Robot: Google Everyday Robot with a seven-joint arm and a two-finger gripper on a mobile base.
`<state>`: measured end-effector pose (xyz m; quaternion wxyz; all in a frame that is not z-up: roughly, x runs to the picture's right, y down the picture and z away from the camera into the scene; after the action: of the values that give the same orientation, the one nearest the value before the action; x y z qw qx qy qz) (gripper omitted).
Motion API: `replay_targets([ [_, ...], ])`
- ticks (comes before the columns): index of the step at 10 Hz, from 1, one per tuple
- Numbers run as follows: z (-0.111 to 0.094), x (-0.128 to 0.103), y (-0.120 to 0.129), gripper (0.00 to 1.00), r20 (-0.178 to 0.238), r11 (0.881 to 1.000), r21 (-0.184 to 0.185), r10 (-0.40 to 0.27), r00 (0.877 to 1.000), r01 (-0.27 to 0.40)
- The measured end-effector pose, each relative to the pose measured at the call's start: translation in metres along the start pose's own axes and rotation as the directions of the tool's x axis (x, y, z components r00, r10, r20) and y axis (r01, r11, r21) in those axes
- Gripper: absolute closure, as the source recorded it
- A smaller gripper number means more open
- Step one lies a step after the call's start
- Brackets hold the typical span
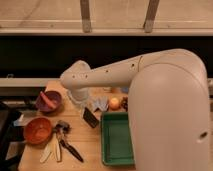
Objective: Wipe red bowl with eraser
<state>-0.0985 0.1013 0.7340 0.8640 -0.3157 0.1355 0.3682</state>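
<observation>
I am watching the gripper (84, 106) hanging under the wrist, and it appears to be shut, though whether it is holding the eraser I cannot tell. A dark block is slanting just below it, toward the green tray (119, 150). The red bowl (38, 131) is sitting well apart on the gripper's other side, nearer the table's front edge. I am judging the eraser light, stiff and flat, so it is best pinched across its narrow edges. The smooth bowl may be sliding when pressed.

The gripper (86, 106), closed, is mostly hidden beneath the wrist of the white arm (170, 100), just above a dark block; whether it holds the eraser cannot be told. The arm covers the green tray (117, 142) on its right side
</observation>
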Motion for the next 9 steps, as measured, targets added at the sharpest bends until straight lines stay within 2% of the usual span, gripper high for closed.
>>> replay_targets([
  [2, -0.023, -0.026, 0.011, 1.0, 0.058, 0.999, 0.011, -0.053, 0.997, 0.053],
  [3, -0.031, -0.052, 0.026, 1.0, 0.105, 0.994, 0.009, -0.108, 0.989, 0.108],
  [4, -0.035, -0.064, 0.035, 1.0, 0.128, 0.99, 0.007, -0.14, 0.982, 0.141],
  [5, -0.038, -0.08, 0.051, 1.0, 0.153, 0.983, -0.001, -0.182, 0.971, 0.184],
  [6, -0.042, -0.098, 0.077, 1.0, 0.188, 0.968, -0.023, -0.241, 0.952, 0.25],
  [8, -0.045, -0.113, 0.111, 1.0, 0.222, 0.944, -0.07, -0.3, 0.928, 0.322],
  [9, -0.045, -0.113, 0.112, 1.0, 0.224, 0.943, -0.073, -0.302, 0.927, 0.325],
])
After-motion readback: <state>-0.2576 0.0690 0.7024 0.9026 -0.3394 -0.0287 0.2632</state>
